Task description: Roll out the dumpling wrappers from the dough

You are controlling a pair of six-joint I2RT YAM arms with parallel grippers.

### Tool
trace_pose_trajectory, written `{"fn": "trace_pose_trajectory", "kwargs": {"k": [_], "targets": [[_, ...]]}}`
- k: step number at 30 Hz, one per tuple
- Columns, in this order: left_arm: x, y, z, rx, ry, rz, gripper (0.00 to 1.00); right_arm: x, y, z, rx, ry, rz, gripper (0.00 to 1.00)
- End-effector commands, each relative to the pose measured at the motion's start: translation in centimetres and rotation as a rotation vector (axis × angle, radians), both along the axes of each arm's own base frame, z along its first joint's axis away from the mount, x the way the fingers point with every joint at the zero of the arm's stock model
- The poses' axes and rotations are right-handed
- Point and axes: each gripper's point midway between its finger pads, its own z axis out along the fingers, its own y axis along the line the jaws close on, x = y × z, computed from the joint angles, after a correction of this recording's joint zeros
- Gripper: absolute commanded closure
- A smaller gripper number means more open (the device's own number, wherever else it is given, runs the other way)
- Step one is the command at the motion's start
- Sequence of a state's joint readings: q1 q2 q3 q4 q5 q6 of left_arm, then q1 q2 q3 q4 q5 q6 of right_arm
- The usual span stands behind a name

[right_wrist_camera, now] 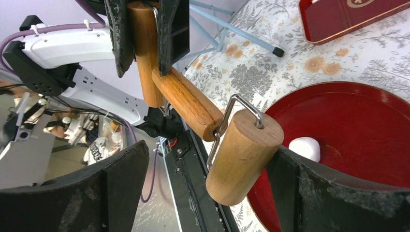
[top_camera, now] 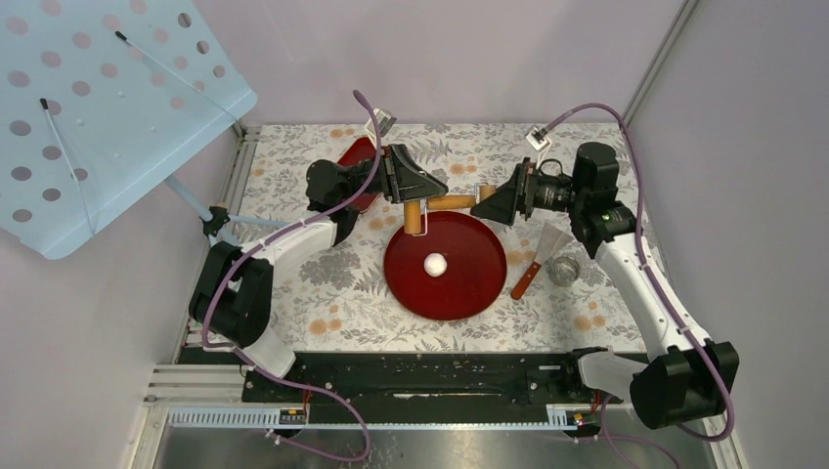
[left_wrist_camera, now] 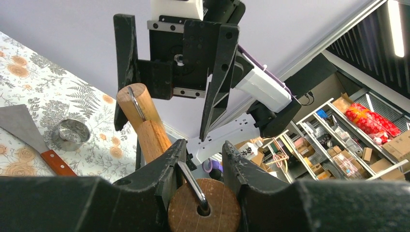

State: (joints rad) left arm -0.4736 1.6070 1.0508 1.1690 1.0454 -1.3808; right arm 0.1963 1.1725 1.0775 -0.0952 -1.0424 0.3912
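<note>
A white dough ball (top_camera: 435, 264) lies in the middle of the round red plate (top_camera: 479, 288); no flat wrapper discs are in view. A wooden roller tool (top_camera: 452, 202) with a roller at each end hangs above the plate's far edge. My left gripper (top_camera: 415, 195) is shut on one roller end (left_wrist_camera: 203, 205). My right gripper (top_camera: 486, 200) is open around the other roller end (right_wrist_camera: 244, 157), which rests against one finger (right_wrist_camera: 309, 188). The dough ball (right_wrist_camera: 304, 147) and the plate (right_wrist_camera: 362, 125) show below in the right wrist view.
A metal scraper with a wooden handle (top_camera: 538, 264) and a metal ring cutter (top_camera: 564, 269) lie right of the plate. A red rectangular tray (top_camera: 357, 161) sits at the back left. A blue perforated board (top_camera: 98, 107) on a stand overhangs the far left corner.
</note>
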Motion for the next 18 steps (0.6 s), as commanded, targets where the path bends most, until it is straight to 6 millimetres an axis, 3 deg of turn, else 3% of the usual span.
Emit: {"fn": "trace_pose_trajectory", "kwargs": {"k": [1,10,18], "targets": [[-0.8,0.9,3.0,-0.085,-0.108,0.041,1.0,0.3,1.1,0.7,0.091,-0.03,0.073,0.07],[-1.7,0.6,2.5,-0.073,-0.127,0.03,1.0,-0.1,2.8,1.4,0.185,-0.015,0.203,0.11],[-1.3,0.4,2.2,-0.067,-0.136,0.076,1.0,-2.6,4.0,1.6,0.199,-0.037,0.307,0.2]]}}
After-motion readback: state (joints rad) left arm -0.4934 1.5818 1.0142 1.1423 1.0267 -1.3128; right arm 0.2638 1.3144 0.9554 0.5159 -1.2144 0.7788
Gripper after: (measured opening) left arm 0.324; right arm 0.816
